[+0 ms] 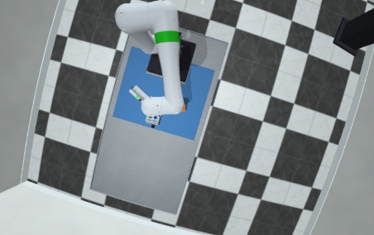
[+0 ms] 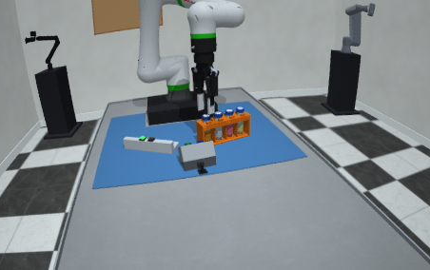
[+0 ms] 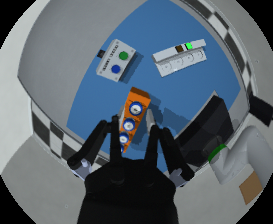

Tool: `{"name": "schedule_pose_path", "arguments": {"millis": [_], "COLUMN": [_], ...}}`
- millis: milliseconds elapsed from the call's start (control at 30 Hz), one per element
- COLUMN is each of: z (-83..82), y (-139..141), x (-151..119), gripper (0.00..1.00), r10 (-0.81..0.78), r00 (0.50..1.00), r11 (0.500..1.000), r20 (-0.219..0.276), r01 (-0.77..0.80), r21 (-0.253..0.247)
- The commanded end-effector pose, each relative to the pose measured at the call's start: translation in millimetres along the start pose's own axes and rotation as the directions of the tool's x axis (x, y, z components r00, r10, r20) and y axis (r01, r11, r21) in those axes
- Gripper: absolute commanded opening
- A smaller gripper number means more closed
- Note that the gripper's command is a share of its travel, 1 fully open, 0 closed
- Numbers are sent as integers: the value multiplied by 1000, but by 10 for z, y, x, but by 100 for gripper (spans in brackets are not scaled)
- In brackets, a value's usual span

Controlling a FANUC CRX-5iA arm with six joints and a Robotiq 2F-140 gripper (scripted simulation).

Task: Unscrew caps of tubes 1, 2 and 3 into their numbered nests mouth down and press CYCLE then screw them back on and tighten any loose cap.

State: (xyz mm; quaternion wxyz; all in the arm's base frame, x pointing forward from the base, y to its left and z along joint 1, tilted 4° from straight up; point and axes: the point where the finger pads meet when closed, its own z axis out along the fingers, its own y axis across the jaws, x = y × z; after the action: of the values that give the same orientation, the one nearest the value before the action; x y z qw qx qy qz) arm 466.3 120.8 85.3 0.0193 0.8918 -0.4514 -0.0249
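The orange decapping station (image 2: 223,130) (image 3: 139,104) stands on the blue mat (image 2: 261,143), with a blue cap on each of its tubes. My gripper (image 2: 205,106) (image 3: 135,112) points straight down and hangs just above the cap (image 2: 205,116) at the row's end nearest the key desk. Its fingers stand partly open, with nothing between them. In the wrist view they straddle that end of the station. The long white cap tray with its console (image 2: 148,144) (image 3: 180,56) (image 1: 137,94) lies left of the station and shows a green spot. The grey key desk (image 2: 197,155) (image 3: 115,63) carries the green key (image 3: 124,55) and the blue key (image 3: 115,68).
The arm's black pedestal (image 2: 170,111) stands just behind the station. The grey table (image 2: 242,214) reaches far forward of the mat. Two black camera stands (image 2: 56,100) (image 2: 343,87) are on the checkered floor beside the table.
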Motion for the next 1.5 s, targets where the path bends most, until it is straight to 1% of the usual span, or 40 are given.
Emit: {"name": "schedule_pose_path", "arguments": {"millis": [0,100,333,1133,1167,1467], "z": [98,183,183,283,283,283], "y": [-3,-3,-3,-4,-4,-4], "x": [1,1,1,1,1,1], "gripper": [35,35,35,35,0,0], "r10": [0,0,0,0,0,0], "r00": [1000,1000,1000,1000,1000,1000], "r11": [1000,1000,1000,1000,1000,1000], "r20": [0,0,0,0,0,0], "r01": [0,0,0,0,0,0], "r21": [1,1,1,1,1,1]}}
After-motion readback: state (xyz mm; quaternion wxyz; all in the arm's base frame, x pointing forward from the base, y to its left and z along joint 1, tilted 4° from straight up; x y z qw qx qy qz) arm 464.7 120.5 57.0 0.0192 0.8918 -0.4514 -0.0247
